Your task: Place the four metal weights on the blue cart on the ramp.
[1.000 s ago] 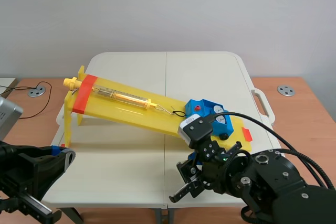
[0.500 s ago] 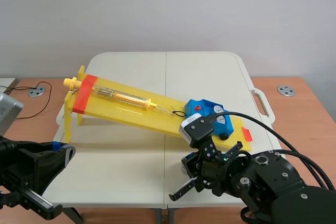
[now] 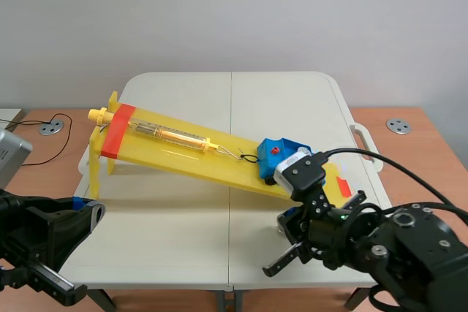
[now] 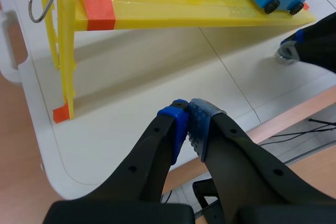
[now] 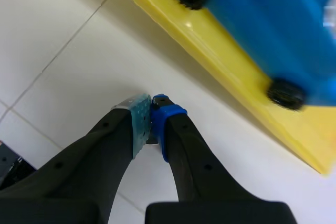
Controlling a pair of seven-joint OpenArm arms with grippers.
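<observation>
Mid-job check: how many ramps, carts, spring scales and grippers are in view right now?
ramp: 1
cart: 1
spring scale: 1
grippers: 2, the left gripper and the right gripper
Total: 5

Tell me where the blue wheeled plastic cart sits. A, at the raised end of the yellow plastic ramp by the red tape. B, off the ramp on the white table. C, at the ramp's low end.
C: the blue cart stands with its wheels on the low end of the yellow ramp.
</observation>
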